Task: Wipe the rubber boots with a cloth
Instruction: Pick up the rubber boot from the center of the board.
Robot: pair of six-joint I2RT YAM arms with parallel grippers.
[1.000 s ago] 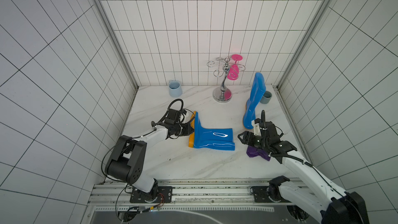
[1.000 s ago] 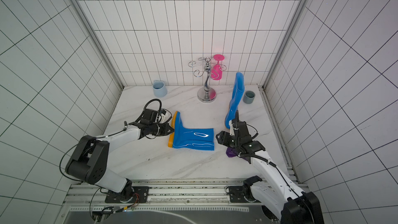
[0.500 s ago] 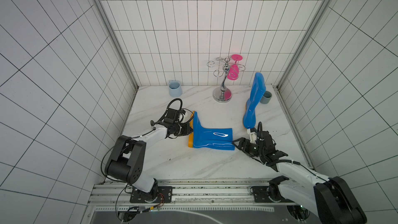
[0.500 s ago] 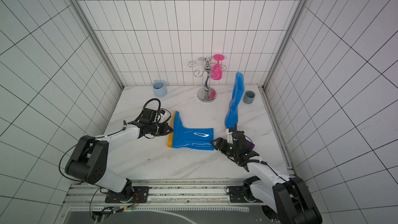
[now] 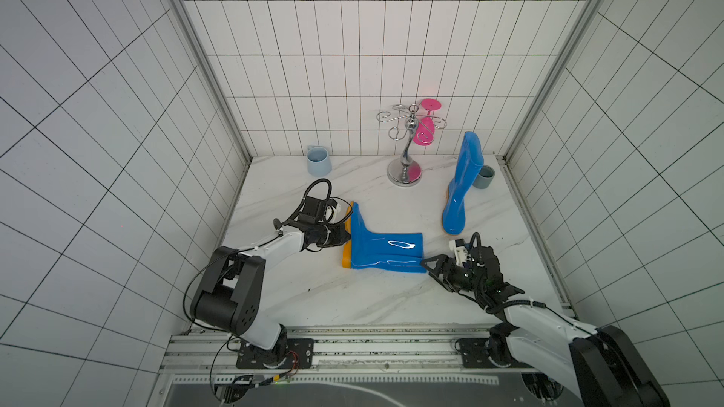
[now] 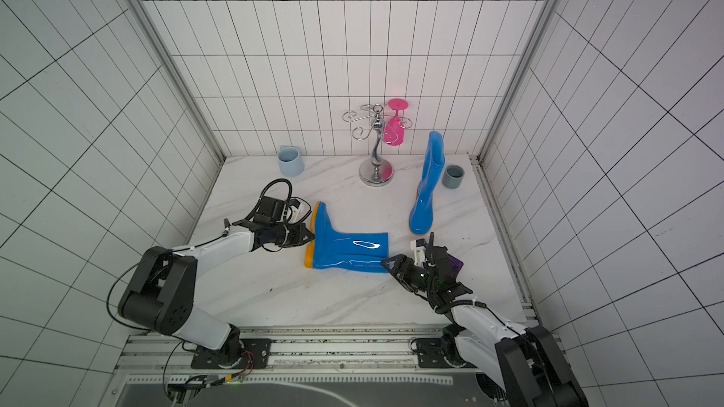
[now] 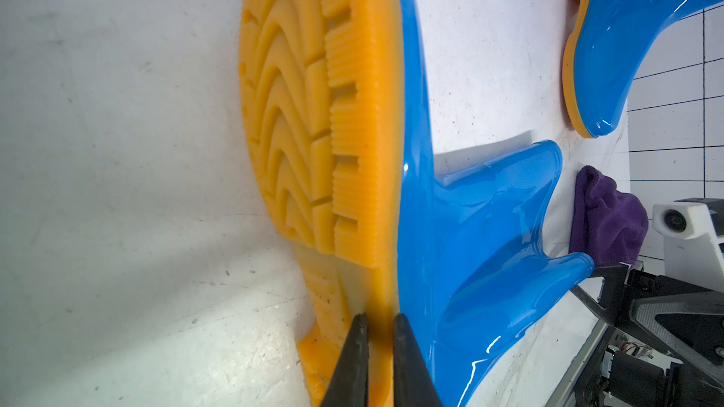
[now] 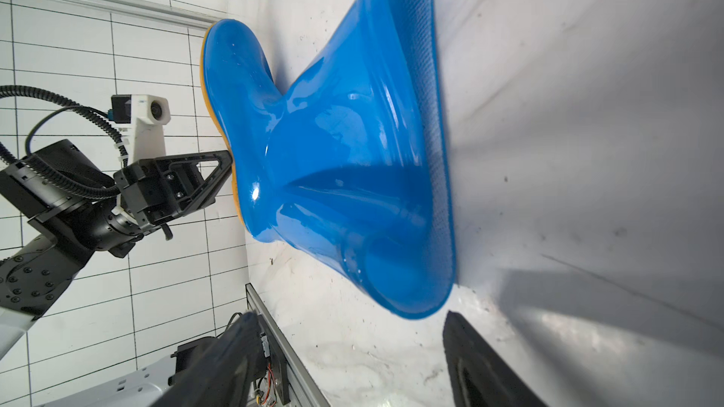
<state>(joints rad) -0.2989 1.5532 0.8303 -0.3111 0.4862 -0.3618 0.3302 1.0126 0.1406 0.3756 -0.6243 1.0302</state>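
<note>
Room is tightest around the left gripper (image 7: 378,330). Its black jaws are pinched shut on the orange sole rim of the lying boot (image 5: 386,252), toward the heel end. Behind its arm, the tiled left wall (image 5: 188,174) is the nearest edge, with a strip of bare table (image 5: 352,299) between. The boot lies on its side, sole facing this gripper and shaft stretching away toward the right gripper (image 5: 429,266).

That gripper sits low over the marble with its jaws spread wide and nothing between them. In the right wrist view the shaft's open mouth lies just ahead of its fingertips (image 8: 466,346); whether a tip touches the rim cannot be told. Just behind it, toward the right wall (image 6: 587,189), the purple cloth (image 6: 455,263) lies in a loose heap on the table, held by neither arm.

Beyond the right gripper the standing boot (image 5: 462,185) is upright, its toe near the gripper but apart from it, with a grey cup (image 5: 485,177) just beside its shaft. The widest free marble runs from both grippers to the table's front edge, where the metal rail (image 5: 372,346) begins.

Far past the left gripper, along the back wall, sit a pale blue mug (image 5: 318,160) and a chrome rack (image 5: 404,174) carrying a pink glass (image 5: 425,135). Any lettering on the arms is too small to read.
</note>
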